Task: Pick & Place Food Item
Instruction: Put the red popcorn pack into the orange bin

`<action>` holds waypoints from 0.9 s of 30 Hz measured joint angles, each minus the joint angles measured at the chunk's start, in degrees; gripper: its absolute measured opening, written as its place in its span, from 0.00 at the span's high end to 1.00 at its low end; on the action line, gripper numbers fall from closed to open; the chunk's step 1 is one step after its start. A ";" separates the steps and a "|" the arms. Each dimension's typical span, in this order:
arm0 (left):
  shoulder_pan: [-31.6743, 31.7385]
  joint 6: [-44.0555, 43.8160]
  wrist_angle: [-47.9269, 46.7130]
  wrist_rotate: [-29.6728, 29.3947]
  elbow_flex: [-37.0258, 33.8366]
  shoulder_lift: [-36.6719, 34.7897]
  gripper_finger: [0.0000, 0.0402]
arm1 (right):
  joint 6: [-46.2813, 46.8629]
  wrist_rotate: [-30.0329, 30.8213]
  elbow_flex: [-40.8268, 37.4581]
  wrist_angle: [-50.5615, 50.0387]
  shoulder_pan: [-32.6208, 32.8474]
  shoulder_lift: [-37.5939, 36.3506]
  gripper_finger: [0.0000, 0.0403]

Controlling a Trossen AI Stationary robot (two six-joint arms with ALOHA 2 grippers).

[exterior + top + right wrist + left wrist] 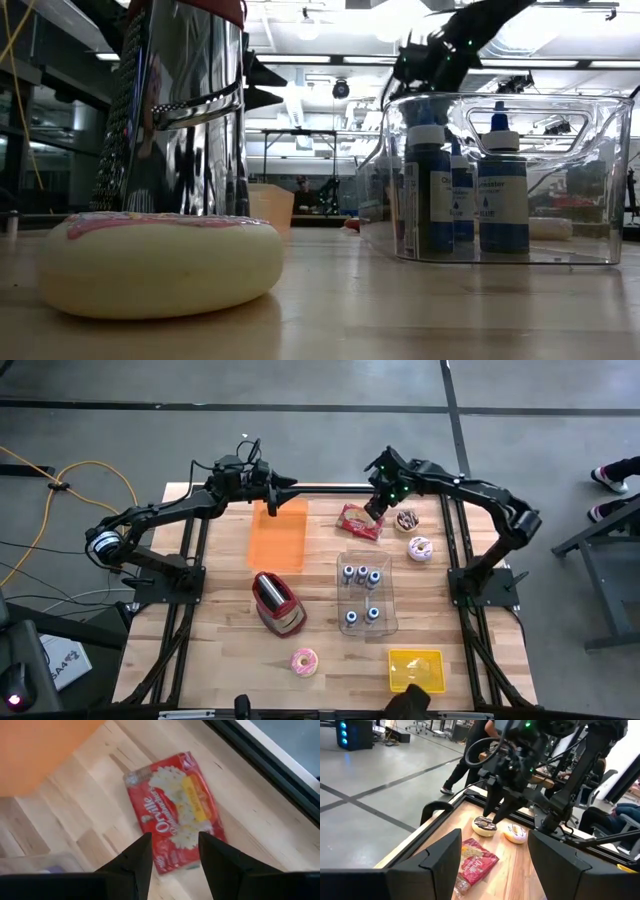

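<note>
The left tool (272,500) hangs with fingers spread wide and holding nothing above the far end of the orange tray (277,535); to its right, the red popcorn packet (359,521) lies flat on the desk (230,650) near the far edge, its long axis slanting across the boards; the right tool (374,508) hovers directly over the packet's right end, its fingers partly open, so this arm is clearly nearer and, I judge, need only descend; two donuts (413,534) sit just right.
</note>
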 joint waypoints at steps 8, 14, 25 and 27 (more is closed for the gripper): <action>0.00 2.28 -1.12 -0.01 0.02 0.02 0.45 | -1.29 -3.19 0.02 0.31 -5.35 0.17 0.64; 0.04 3.25 -0.78 -0.26 0.02 0.02 0.45 | -1.13 -6.93 0.08 0.46 -8.57 2.89 0.64; 0.04 3.32 -0.93 -0.39 0.04 0.02 0.45 | -1.64 -2.07 0.02 -3.37 -9.57 8.37 0.64; 0.04 3.31 -0.93 -0.39 0.04 0.02 0.45 | -1.43 -1.28 0.02 -3.90 -9.59 8.28 0.64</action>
